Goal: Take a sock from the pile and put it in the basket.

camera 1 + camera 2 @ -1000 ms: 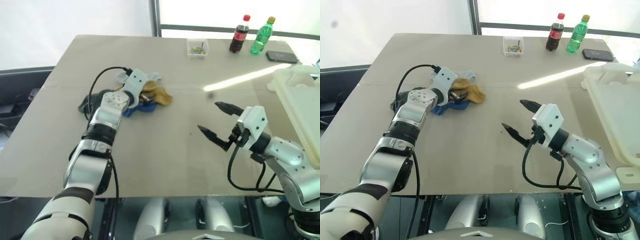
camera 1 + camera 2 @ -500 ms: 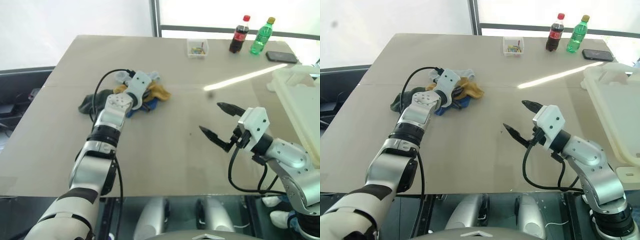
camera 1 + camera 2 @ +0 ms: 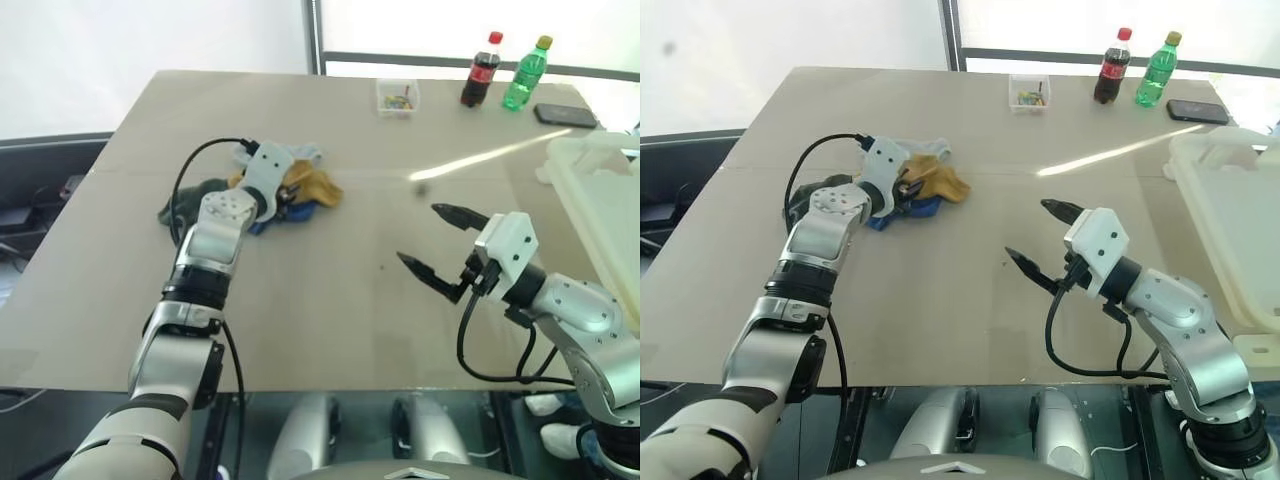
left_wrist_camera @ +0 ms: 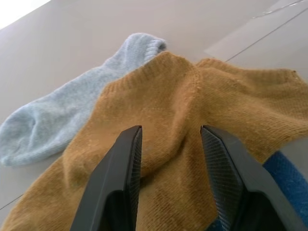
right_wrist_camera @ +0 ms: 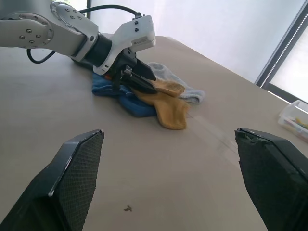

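Observation:
The pile [image 3: 262, 192] of small socks lies left of the table's middle: a grey one [image 4: 53, 120], a dark green one [image 3: 188, 205], a blue one [image 5: 126, 97] and the mustard-yellow sock [image 3: 320, 187] on its right side. My left gripper [image 3: 290, 190] reaches into the pile, and a raised fold of the yellow sock [image 4: 166, 91] lies between its part-open fingers [image 4: 122, 159]. My right gripper [image 3: 418, 233] hovers open over bare table to the right, holding nothing. The white basket [image 3: 592, 190] stands at the table's right edge.
At the table's far edge stand a small clear box [image 3: 397, 96], a cola bottle [image 3: 476, 70] and a green bottle [image 3: 525, 73], with a dark phone [image 3: 564, 114] beside them. A cable loops off my left wrist [image 3: 205, 155].
My left gripper's jaws have partly closed over the yellow sock, and the hand has barely shifted. My right arm has stayed still.

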